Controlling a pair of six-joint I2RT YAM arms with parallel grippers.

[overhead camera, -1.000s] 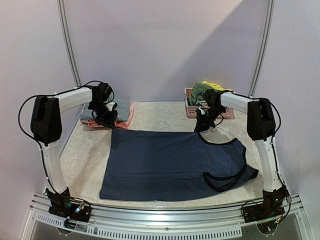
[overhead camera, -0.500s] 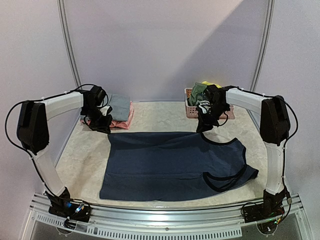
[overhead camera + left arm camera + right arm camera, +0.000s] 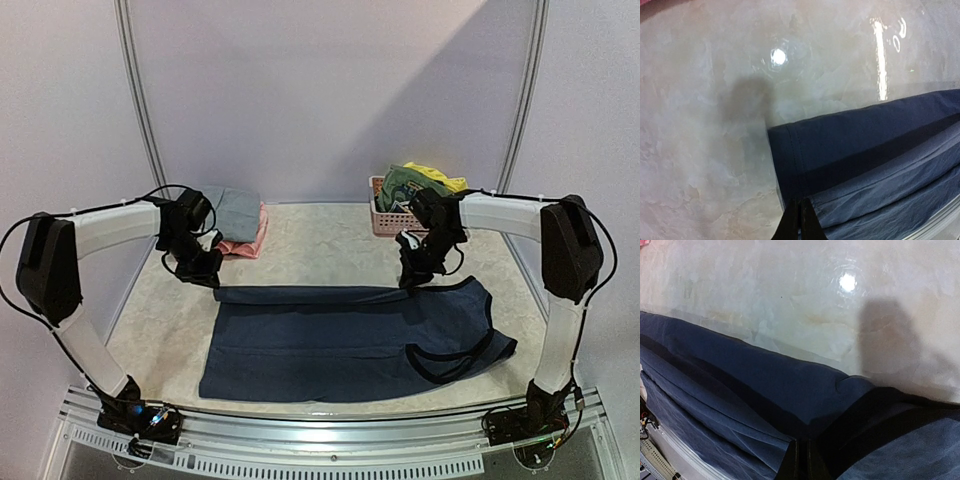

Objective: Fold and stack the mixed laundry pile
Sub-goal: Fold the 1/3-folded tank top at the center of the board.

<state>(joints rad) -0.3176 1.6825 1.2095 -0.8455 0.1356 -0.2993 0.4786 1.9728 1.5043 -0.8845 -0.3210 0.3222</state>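
A navy sleeveless top lies spread across the table, its far edge lifted and doubled over toward the near side. My left gripper is shut on the top's far left hem corner, seen up close in the left wrist view. My right gripper is shut on the far right edge by the dark-trimmed armhole, and shows in the right wrist view. The lifted navy cloth hangs over the layer beneath. The rest of the laundry pile, a green tee and a yellow piece, sits in the basket.
A pink slatted basket stands at the back right against the wall. At the back left, a folded grey garment rests on a folded pink one. Pale marbled tabletop shows beyond the navy top.
Both grippers have moved toward the near side, pulling the top's far edge with them. That edge has come off the table and now folds over the garment.
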